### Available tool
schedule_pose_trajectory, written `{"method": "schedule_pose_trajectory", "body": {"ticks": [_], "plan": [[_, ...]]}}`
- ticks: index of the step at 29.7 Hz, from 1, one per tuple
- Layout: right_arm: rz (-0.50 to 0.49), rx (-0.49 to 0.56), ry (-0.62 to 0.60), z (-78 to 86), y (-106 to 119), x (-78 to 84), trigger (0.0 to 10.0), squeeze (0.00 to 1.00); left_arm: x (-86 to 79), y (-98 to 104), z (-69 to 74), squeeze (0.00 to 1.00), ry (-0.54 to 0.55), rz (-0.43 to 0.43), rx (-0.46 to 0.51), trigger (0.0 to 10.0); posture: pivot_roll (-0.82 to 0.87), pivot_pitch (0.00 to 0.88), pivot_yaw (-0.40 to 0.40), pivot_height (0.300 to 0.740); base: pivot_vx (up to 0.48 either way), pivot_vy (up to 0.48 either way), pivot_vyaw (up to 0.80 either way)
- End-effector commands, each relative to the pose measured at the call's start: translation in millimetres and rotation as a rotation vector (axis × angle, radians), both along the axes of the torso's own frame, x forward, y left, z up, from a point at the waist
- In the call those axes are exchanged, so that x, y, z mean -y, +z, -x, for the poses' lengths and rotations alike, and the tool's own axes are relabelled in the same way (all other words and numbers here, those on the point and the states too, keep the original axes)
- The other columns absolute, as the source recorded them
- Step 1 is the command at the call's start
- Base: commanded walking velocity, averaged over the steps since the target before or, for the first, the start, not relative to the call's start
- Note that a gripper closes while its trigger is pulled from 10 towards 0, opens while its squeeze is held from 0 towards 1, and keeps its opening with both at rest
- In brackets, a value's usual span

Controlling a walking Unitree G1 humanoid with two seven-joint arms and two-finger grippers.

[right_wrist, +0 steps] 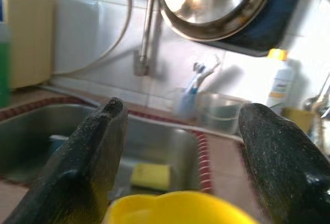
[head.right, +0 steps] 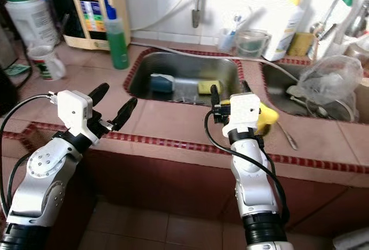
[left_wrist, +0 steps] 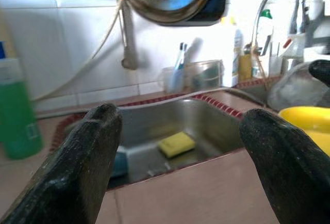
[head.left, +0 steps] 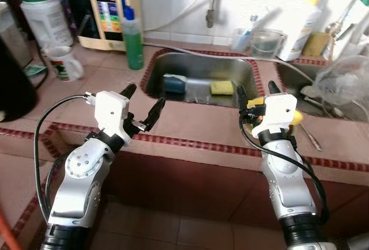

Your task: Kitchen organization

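- A white mug (head.left: 63, 63) stood at the far left of the tiled counter (head.left: 190, 126), with a green bottle (head.left: 133, 40) further along by the sink's corner.
- The left gripper (head.left: 142, 105) hovered over the counter's front edge, fingers spread wide and empty.
- In the steel sink (head.left: 199, 77) lay a yellow sponge (head.left: 221, 88) beside a dark blue object (head.left: 174, 83).
- The right gripper (head.left: 257, 93) hung with fingers wide apart around a yellow cup (head.right: 264, 117), holding it above the counter.
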State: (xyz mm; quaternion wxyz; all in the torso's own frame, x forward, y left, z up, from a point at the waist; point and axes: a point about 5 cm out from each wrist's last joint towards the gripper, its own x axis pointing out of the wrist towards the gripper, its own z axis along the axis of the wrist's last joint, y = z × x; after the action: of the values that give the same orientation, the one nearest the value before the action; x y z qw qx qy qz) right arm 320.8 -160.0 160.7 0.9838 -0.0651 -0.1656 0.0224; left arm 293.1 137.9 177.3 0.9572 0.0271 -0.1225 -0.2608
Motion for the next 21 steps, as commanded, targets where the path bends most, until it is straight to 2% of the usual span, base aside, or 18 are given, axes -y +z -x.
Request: {"method": "schedule_pose_trajectory", "body": {"ticks": [1, 8, 16, 18, 19, 20, 21], "plan": [[0.0, 0.003, 0.021, -1.3, 2.0, -5.7, 10.0, 0.0, -5.0, 2.9, -0.3, 0.0, 0.004, -0.016, 0.009, 10.0, -0.07, 0.0, -0.02, 0.74, 0.0, -0.472, 0.0], [0.004, 0.002, 0.022, 0.0, 1.3, -5.3, 10.0, 0.0, -2.9, 2.6, 0.0, 0.0, -0.011, -0.019, 0.007, 10.0, -0.08, 0.0, -0.018, 0.74, 0.0, -0.467, 0.0], [-0.008, -0.021, 0.031, 1.0, -1.4, -5.5, 10.0, 0.0, 0.4, -1.2, -1.7, 0.0, -0.02, -0.03, -0.018, 10.0, -0.08, 0.004, -0.022, 0.74, 0.0, 0.0, 0.0], [-0.046, -0.04, 0.041, 1.2, -2.9, -5.8, 10.0, 0.0, 2.3, -1.8, -2.0, 0.0, -0.036, -0.037, -0.022, 10.0, -0.08, 0.01, -0.026, 0.74, 0.0, 0.0, 0.0], [-0.058, -0.046, 0.051, 1.5, -3.3, -6.2, 10.0, 0.62, 3.5, -1.5, -1.8, 0.0, -0.049, -0.045, -0.018, 10.0, -0.08, 0.012, -0.027, 0.74, 0.0, 0.0, 0.0], [-0.068, -0.054, 0.067, 2.2, -3.9, -7.0, 10.0, 1.0, 4.5, -2.0, -1.4, 0.0, -0.062, -0.055, -0.018, 10.0, -0.08, 0.015, -0.026, 0.74, 0.0, 0.0, 0.0], [-0.067, -0.055, 0.074, 2.9, -3.9, -7.1, 10.0, 1.0, 5.4, -2.4, -1.1, 0.0, -0.072, -0.063, -0.019, 10.0, -0.08, 0.016, -0.025, 0.74, 0.0, 0.0, 0.0]]}}
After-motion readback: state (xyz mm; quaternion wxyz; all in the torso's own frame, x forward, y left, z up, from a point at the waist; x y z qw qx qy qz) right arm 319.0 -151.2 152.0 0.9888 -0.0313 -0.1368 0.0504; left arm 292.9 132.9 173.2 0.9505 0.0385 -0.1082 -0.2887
